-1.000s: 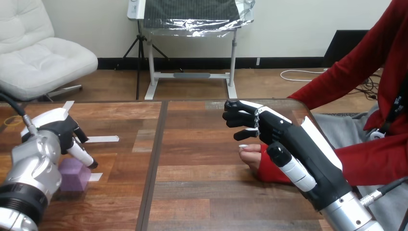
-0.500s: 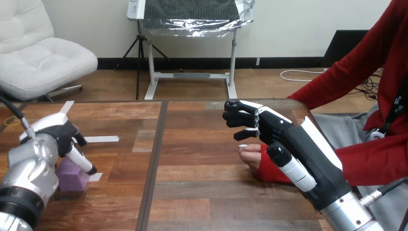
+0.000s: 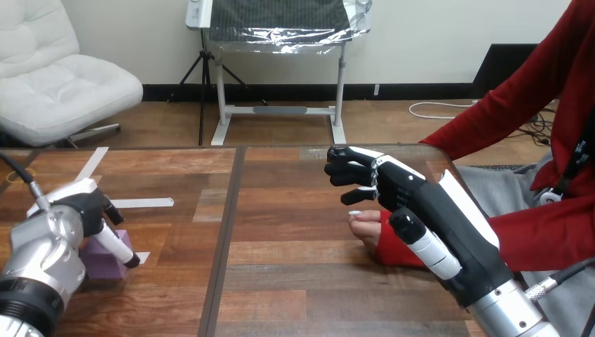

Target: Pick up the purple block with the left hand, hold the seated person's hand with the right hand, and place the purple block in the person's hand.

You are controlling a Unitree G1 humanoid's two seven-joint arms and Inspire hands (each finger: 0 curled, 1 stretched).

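Left hand lowered onto purple block, grip unclear; right hand fingers curled above person's hand.

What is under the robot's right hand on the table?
The person's hand lies on the table under the right hand. Its fingers show clearly; the robot hand is well above it, so the two do not touch.

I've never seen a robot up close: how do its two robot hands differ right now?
The left robot hand is low at the left of the table, at the purple block; the right robot hand is at the right, over the person's hand. The left robot hand points downward, the right robot hand reaches forward. Both are black with white shells.
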